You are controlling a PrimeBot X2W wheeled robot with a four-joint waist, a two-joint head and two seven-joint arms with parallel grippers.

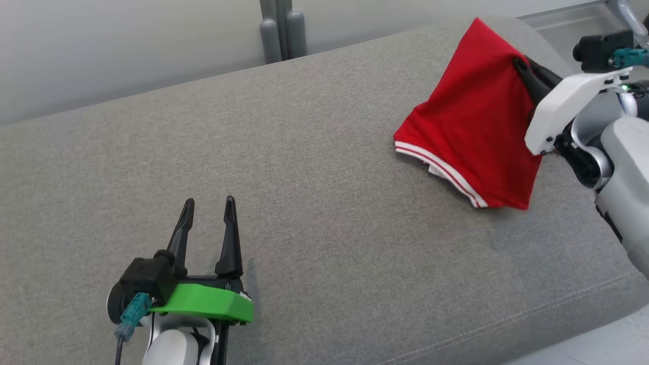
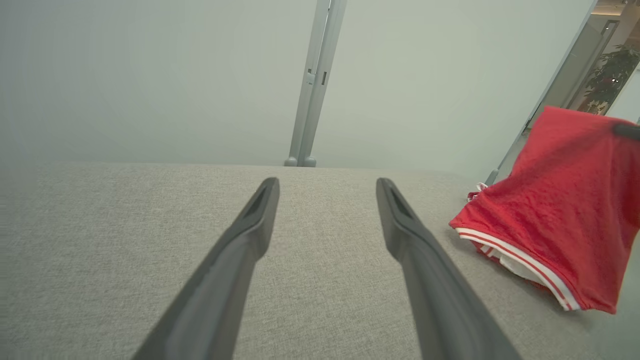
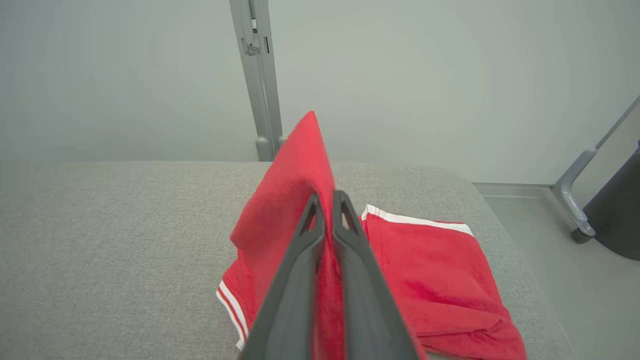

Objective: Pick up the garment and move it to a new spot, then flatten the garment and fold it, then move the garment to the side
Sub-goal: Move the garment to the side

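The garment (image 1: pixel 476 121) is red with white-striped hems. It hangs lifted at the right end of the grey cushion (image 1: pixel 304 167), its lower hem still on the fabric. My right gripper (image 1: pixel 525 68) is shut on its upper edge, fingers pinching a fold. In the right wrist view the garment (image 3: pixel 430 280) rises as a peak around my right gripper (image 3: pixel 327 200) and spreads out below. My left gripper (image 1: pixel 209 205) hovers open over the cushion's near left part, nothing between its fingers. The left wrist view shows my left gripper (image 2: pixel 327 187) open and the garment (image 2: pixel 555 215) far right.
A grey post (image 1: pixel 281 30) stands behind the cushion against a pale wall. The cushion's right end drops to the floor (image 3: pixel 565 235), where a grey bracket (image 3: pixel 575 200) and a dark object (image 3: pixel 617 215) stand. The cushion's near seam edge (image 1: pixel 532 314) runs at lower right.
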